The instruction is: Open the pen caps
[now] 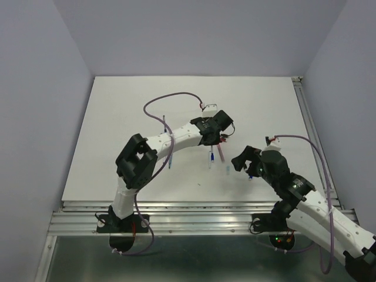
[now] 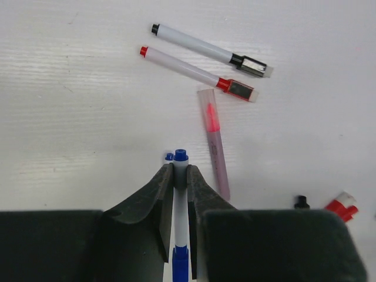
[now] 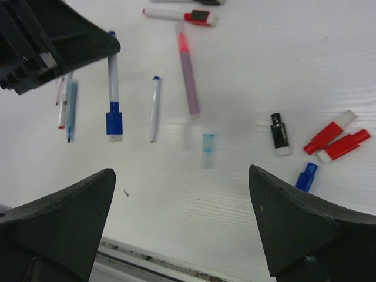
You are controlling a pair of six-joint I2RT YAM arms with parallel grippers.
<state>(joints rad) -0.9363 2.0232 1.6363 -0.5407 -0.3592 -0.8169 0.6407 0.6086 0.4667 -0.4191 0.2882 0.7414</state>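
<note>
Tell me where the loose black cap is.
The black cap lies right of centre in the right wrist view, just left of the two red caps and above the blue cap.

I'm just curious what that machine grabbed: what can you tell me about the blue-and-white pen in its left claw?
The blue pen is a slim marker with a white, plastic-looking barrel, a small blue plug at one end and a chunky blue cap, white-tipped, still on the other. The left gripper pinches the barrel near the plug end. Nothing else visibly touches it.
</note>
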